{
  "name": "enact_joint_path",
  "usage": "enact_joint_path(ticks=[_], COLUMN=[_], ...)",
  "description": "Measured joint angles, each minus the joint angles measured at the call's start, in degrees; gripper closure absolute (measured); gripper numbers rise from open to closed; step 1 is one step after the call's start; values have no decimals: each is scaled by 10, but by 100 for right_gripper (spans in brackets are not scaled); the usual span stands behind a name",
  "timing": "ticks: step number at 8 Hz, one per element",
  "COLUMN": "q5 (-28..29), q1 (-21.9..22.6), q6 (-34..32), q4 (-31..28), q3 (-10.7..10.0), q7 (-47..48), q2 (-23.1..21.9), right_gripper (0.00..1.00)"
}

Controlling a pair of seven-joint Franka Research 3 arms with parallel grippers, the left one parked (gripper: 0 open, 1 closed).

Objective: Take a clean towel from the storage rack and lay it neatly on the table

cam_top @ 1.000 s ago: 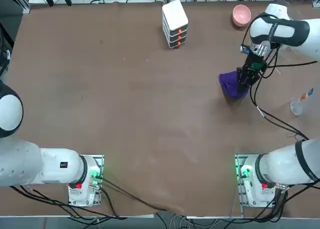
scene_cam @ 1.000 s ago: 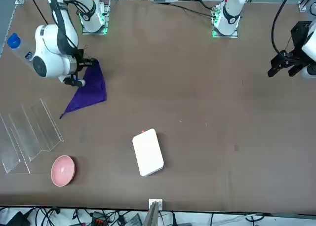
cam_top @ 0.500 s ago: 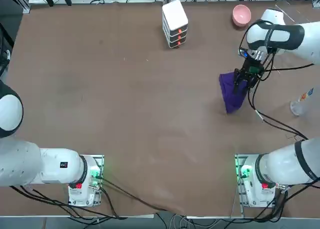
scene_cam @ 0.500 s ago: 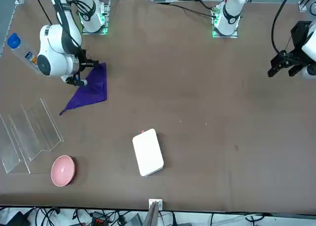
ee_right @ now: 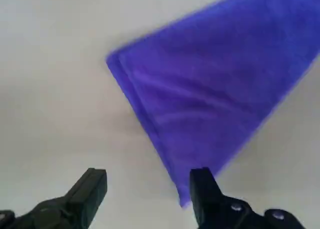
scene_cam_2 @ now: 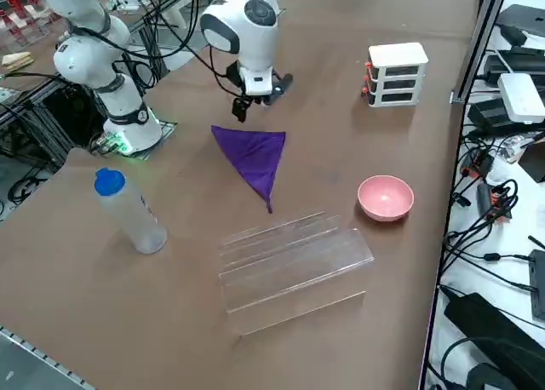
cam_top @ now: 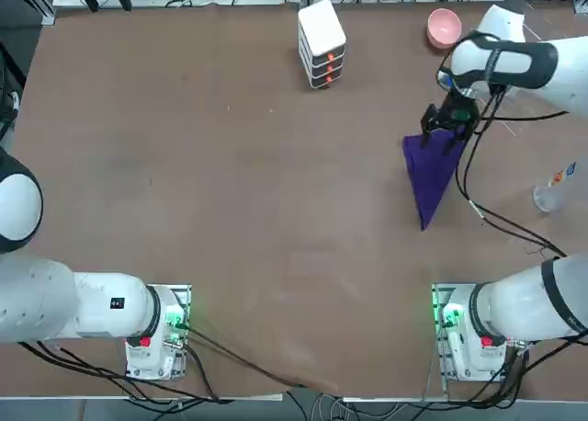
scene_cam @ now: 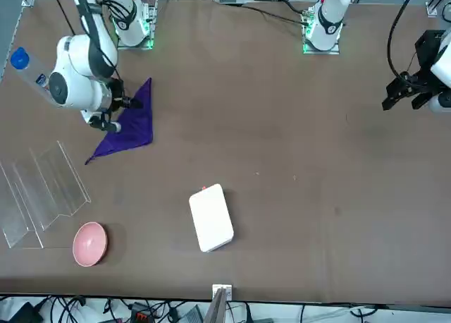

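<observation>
Even, bright overhead light, soft shadows; the wrist view looks washed out, perhaps motion-blurred.

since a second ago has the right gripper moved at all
Yes. The right gripper has drawn back toward the pink bowl, fingers open, leaving the towel on the table.

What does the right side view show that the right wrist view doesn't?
Only the right side view shows the storage rack, the water bottle, the pink bowl and the white stacked box. Both views show the right gripper open and empty, close above the cloth. Both show the towel lying folded in a triangle on the table.
</observation>
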Motion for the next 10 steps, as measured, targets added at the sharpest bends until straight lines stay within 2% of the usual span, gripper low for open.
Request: enact_joint_path(ticks=[1, 3, 5, 7, 10], q5=[0, -4, -41, -111, -134], q1=[15, 27, 31, 45, 59], q6=[42, 96, 108, 107, 107], q4=[0, 3, 23, 65, 98], q3=[0, 0, -1, -1, -1], q7=[18, 22, 43, 107, 131], q2=[23, 69, 99, 131, 167], right_gripper=[2, 13, 52, 53, 54])
